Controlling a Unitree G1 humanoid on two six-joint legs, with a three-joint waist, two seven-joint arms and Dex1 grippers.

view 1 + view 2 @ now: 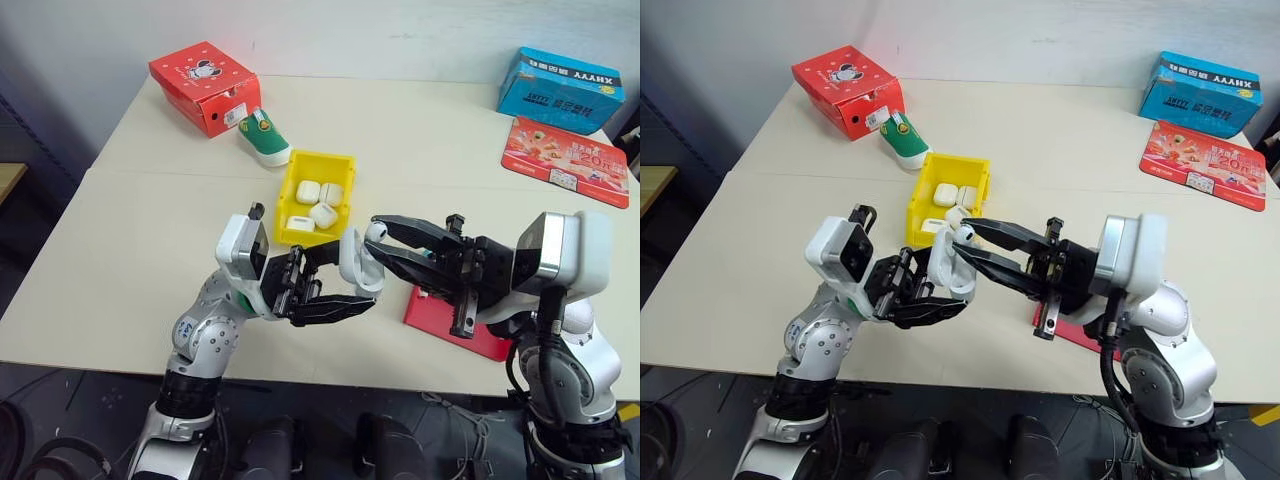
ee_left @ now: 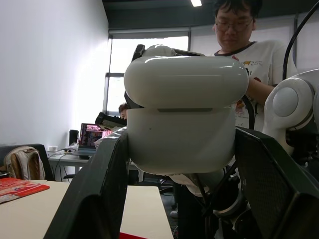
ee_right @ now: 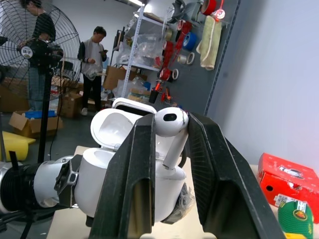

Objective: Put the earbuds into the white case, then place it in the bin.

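Observation:
My left gripper (image 1: 350, 285) is shut on the white case (image 1: 360, 262), held up over the table's near side. The right wrist view shows the case (image 3: 124, 184) with its lid (image 3: 115, 127) flipped open. My right gripper (image 1: 378, 236) reaches in from the right and is shut on one earbud (image 3: 170, 122). The earbud's stem points down toward the open case, just above its mouth. The yellow bin (image 1: 289, 188) stands on the table just beyond both grippers and holds several other white cases (image 1: 322, 214).
A red shoe box (image 1: 205, 85) and a green shoe (image 1: 265, 137) lie at the back left. A blue box (image 1: 560, 90) and a red flyer (image 1: 565, 160) lie at the back right. A red tray (image 1: 440, 312) sits under my right arm. People stand around in the wrist views.

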